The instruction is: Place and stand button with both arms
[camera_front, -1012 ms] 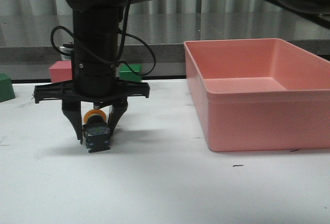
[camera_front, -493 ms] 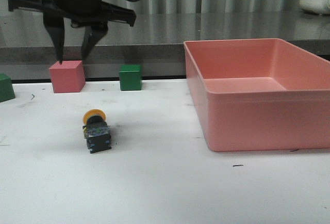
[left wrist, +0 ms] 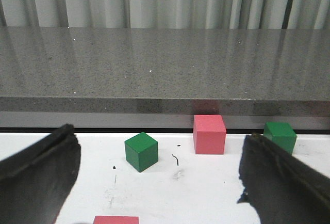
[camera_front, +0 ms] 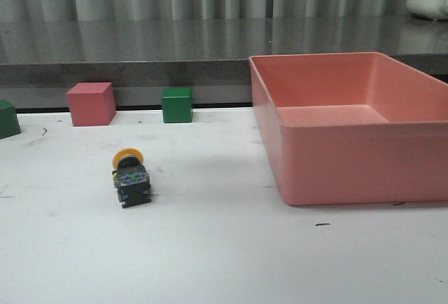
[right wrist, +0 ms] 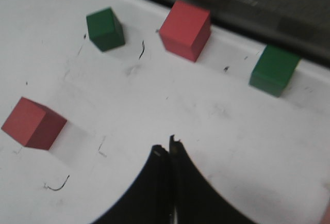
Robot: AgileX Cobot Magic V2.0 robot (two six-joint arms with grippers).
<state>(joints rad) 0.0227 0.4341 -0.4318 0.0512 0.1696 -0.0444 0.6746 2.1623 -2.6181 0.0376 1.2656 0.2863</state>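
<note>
The button [camera_front: 130, 176] lies on its side on the white table [camera_front: 224, 255], left of centre in the front view. Its yellow cap points to the back and its black body with the bluish base faces the camera. No gripper touches it, and neither arm shows in the front view. In the left wrist view my left gripper [left wrist: 159, 136] is open wide and empty, high over the back of the table. In the right wrist view my right gripper [right wrist: 167, 145] is shut and empty above bare table. The button shows in neither wrist view.
A large pink bin [camera_front: 350, 171] stands on the right. A pink cube [camera_front: 91, 104] and a green cube [camera_front: 176, 104] sit at the table's back edge, another green one [camera_front: 7, 118] at far left. A grey ledge [camera_front: 210, 45] runs behind.
The right arm, which stood with open fingers around the button a second ago, has risen up out of the front view. The button stays lying where it was.
</note>
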